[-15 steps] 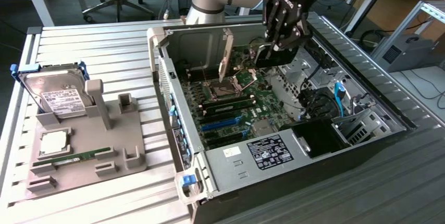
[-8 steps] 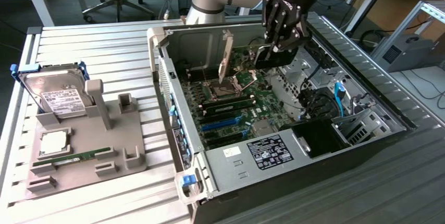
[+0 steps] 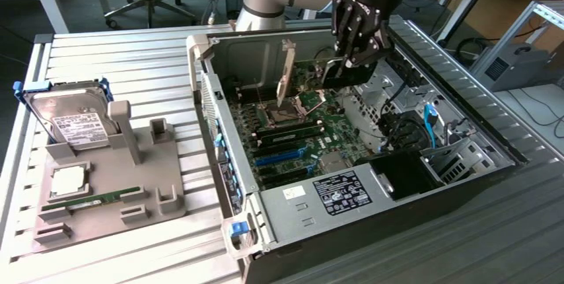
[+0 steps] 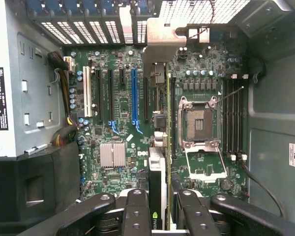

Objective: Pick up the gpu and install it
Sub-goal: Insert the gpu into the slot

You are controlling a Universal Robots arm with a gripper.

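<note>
Table [image 3: 132,59]: slatted grey metal, across the exterior view.
Computer case [image 3: 251,56]: centre and right of frame, lying on its side, side panel off.
Motherboard [image 3: 304,135]: green, flat on the case floor; blue slot [image 4: 134,96] and white slot [image 4: 87,96] parallel, well apart.
CPU socket [image 4: 199,123]: retention frame swung open, no processor seen in it.
Heatsink [image 4: 112,154]: small, silver, finned, near the blue slot's end.
Power supply [image 3: 339,195]: grey box, lower centre, black label facing up.
Parts holder [image 3: 115,185]: grey moulded stand, lower left of frame.
Hard drive [image 3: 75,122]: silver, in a blue frame, leaning upright in the holder.
RAM stick [image 3: 102,199]: green, standing on its long edge in the holder.
</note>
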